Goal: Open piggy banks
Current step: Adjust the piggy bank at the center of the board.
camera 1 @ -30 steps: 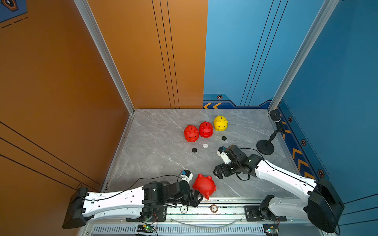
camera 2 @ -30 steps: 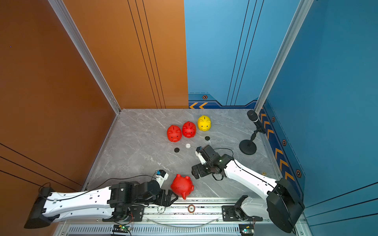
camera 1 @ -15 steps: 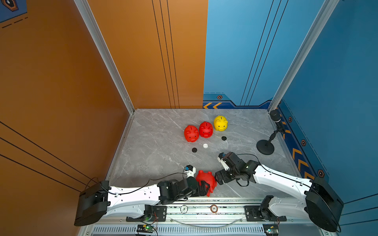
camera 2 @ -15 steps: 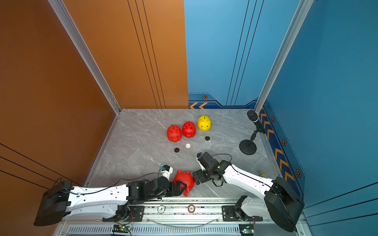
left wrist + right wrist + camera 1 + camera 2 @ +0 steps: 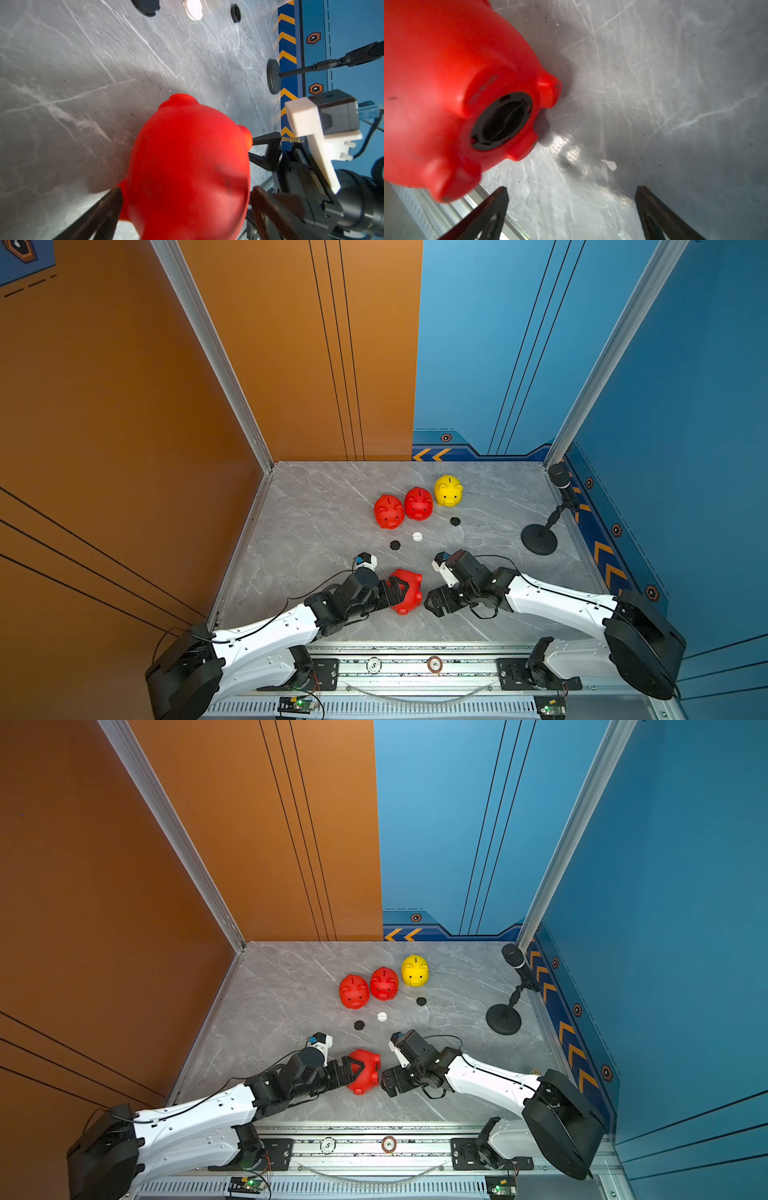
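Left gripper (image 5: 186, 195): fingers open around both flanks of the tipped red piggy bank (image 5: 411, 597). I read it as no firm hold.
Why tipped: I take it the bank lies on its side so that its belly faces my right gripper (image 5: 572, 189).
Contact with the marble tabletop (image 5: 316, 531): resting or just clear, I cannot tell.
Belly plug (image 5: 502, 121): black, seated between the four feet. This bank is not yet open.
Right gripper: fingers spread wide, nothing between them.
Plug from right gripper: just ahead of the fingertips, off to one side of the gap, apart.
Other banks: first red bank (image 5: 389, 512), second red bank (image 5: 418, 504) and yellow bank (image 5: 448, 491) stand upright, well beyond both grippers.
Loose plugs: black plug (image 5: 395, 545), white plug (image 5: 417, 536) and far black plug (image 5: 455, 521) lie between the grippers and those banks. I judge those three opened.
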`<state>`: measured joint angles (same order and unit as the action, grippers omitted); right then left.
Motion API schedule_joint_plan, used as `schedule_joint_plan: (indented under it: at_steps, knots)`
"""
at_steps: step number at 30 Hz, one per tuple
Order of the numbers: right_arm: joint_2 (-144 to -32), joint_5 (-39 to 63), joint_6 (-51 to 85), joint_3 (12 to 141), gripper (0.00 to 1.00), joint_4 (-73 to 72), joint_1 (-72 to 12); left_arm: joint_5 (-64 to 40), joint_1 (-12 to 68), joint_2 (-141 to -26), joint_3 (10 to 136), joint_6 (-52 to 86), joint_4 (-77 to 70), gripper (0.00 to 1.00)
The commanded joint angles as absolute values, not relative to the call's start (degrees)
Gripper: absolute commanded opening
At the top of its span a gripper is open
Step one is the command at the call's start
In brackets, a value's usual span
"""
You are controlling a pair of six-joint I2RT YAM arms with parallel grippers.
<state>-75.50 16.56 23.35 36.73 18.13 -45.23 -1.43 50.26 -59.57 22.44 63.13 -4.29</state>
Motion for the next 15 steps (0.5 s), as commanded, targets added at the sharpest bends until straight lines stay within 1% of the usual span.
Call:
schedule_joint_plan:
  at_steps: [1, 4, 9, 12, 15]
  knots:
    - [-74.3, 28.6, 18.0, 38.5, 0.97, 21.5, -41.7, -6.1, 48.8, -60.2, 21.7, 59.8, -6.4, 0.98]
    - [-72.4, 36.6, 19.1, 37.2, 0.97, 19.1, -38.1, -7.6, 47.6, -60.9, 21.9, 59.4, -6.9, 0.98]
    - [-73.3, 44.1, 29.0, 35.1, 0.98, 8.1, -37.6, -8.3, 46.7, -60.6, 22.0, 58.9, -6.3, 0.98]
    - [-75.3, 45.4, 36.5, 33.6, 0.97, 0.3, -37.7, -8.2, 46.4, -59.4, 21.7, 58.8, -5.5, 0.98]
    - [-77.4, 43.5, 43.5, 32.3, 0.92, -6.1, -37.9, -7.9, 45.5, -57.4, 21.0, 58.7, -4.9, 0.98]
